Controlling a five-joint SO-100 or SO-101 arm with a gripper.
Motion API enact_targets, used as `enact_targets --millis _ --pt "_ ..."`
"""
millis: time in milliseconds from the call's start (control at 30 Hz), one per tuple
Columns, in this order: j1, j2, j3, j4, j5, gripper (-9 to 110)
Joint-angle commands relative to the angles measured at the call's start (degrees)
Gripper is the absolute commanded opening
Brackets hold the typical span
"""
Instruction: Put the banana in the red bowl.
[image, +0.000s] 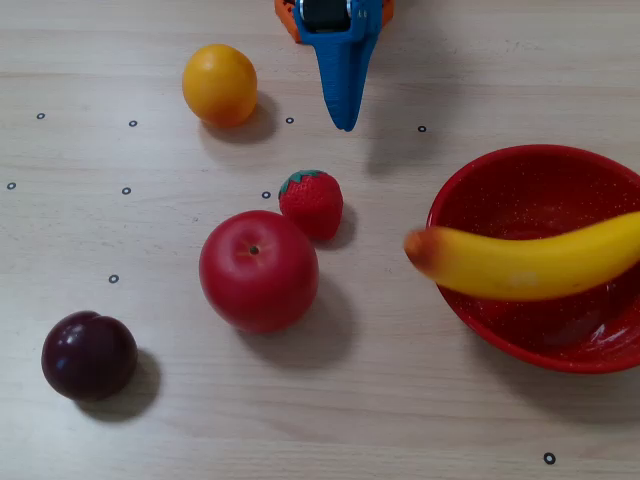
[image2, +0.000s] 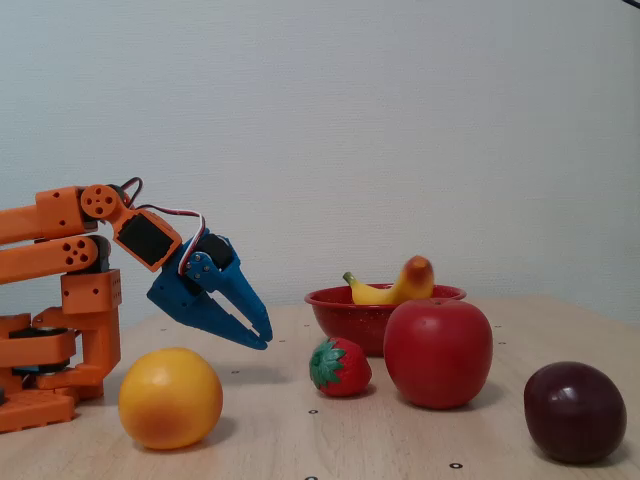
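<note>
Yellow glossy plastic banana (image: 530, 268) lies across the large round red speckled bowl (image: 470, 195), reddish-orange end jutting over the rim on the side toward my fingers, other end running out of the top-down fixed view. My blue two-finger gripper (image2: 262, 338) hangs above the pale wooden table (image: 400, 420), fingers brought together, grasping nothing, well apart from the bowl. Round orange fruit (image: 220, 85) sits near my fingertips; small red strawberry (image: 311, 203) and big red apple (image: 259, 270) lie just beyond them. Dark purple plum (image: 89, 355) sits farthest off.
</note>
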Motion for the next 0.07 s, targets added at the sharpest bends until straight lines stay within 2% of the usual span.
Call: enact_targets --millis 0,33 --pt "0.62 0.62 -2.55 -0.18 1.14 0" --pt "0.62 0.62 -2.55 -0.18 1.14 0"
